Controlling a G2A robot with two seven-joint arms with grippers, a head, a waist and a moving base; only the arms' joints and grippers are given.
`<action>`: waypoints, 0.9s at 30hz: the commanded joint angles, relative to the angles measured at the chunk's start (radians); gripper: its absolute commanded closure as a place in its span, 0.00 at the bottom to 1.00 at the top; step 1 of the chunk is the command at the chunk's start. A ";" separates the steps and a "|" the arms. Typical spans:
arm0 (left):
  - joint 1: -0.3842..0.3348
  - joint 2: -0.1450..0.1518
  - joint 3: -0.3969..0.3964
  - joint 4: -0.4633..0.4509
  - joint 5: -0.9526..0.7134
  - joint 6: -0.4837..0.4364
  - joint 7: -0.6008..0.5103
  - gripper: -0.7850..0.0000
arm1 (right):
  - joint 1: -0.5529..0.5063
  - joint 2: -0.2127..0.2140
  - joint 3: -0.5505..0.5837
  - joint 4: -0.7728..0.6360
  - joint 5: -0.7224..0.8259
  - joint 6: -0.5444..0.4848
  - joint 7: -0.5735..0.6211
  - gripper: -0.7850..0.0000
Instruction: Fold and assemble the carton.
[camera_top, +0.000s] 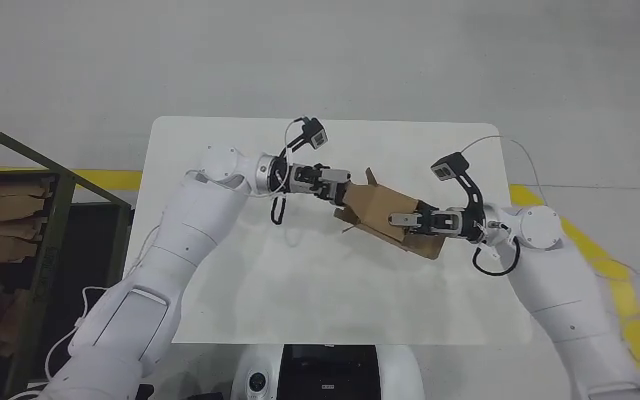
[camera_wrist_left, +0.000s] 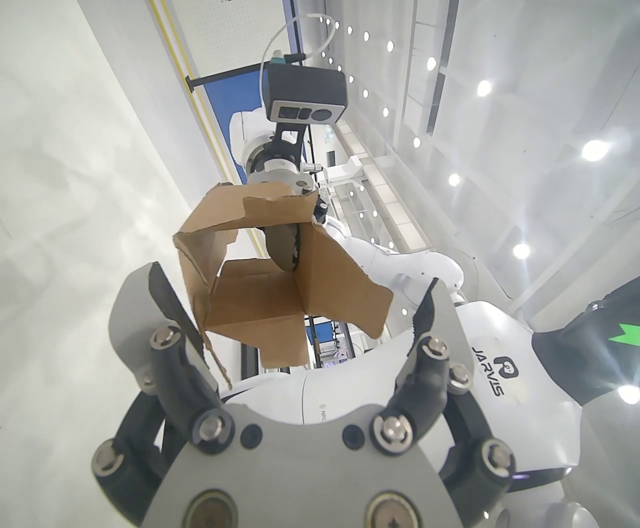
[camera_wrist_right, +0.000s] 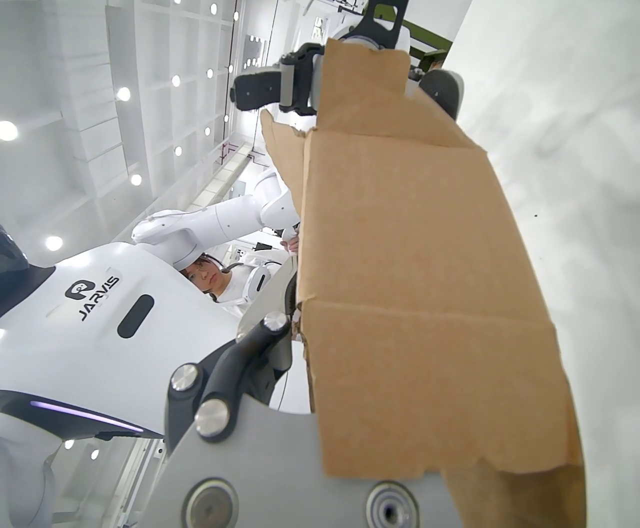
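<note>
Currently right end effector (camera_top: 410, 220) clamps one wall of open carton (camera_top: 372, 206)

Glossy white shells run along the left arm (camera_top: 190, 230) and the right arm (camera_top: 560, 285), rounded at every joint. A grey camera box (camera_wrist_left: 306, 95) rides a black bracket (camera_wrist_left: 287, 140), with a thin white cable (camera_wrist_left: 287, 30) curling off it. On the left gripper (camera_wrist_left: 294, 274) there's a grey plate (camera_wrist_left: 300, 450), silver screws (camera_wrist_left: 162, 337), black links (camera_wrist_left: 170, 370) and dark toothed pads (camera_wrist_left: 429, 312). The torso's black panel (camera_wrist_left: 580, 345) carries a green mark (camera_wrist_left: 624, 336).
</note>
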 joint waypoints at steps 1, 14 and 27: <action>0.002 -0.001 0.004 -0.007 -0.003 0.004 -0.003 0.00 | 0.003 0.001 -0.006 0.002 0.001 -0.004 -0.004 1.00; 0.007 -0.002 0.012 -0.043 -0.008 0.015 -0.005 0.00 | 0.012 0.010 -0.042 0.001 0.017 -0.026 -0.026 1.00; -0.005 -0.009 0.032 -0.035 -0.012 0.011 -0.006 0.00 | 0.027 0.010 -0.083 0.010 0.035 -0.043 -0.043 1.00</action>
